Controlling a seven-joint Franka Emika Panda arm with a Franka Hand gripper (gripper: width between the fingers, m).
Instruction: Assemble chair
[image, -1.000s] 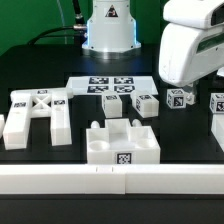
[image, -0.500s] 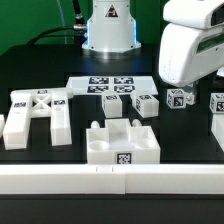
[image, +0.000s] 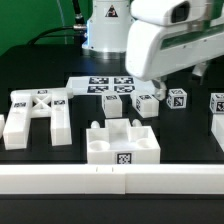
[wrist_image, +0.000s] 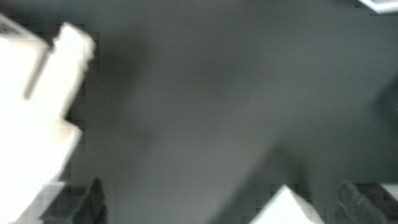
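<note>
Chair seat (image: 122, 143) lies loose on the counter (image: 75, 152); tool (wrist_image: 199, 195) hangs released and empty. Centre it squarely over one part before you clench.

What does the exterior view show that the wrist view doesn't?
Only the exterior view shows the H-shaped piece, the seat block, the marker board and most of the small tagged blocks. Both views show the gripper with its two fingers apart and nothing between them. Both show the black table. The wrist view's white blur may be a chair part, but I can't tell which.
</note>
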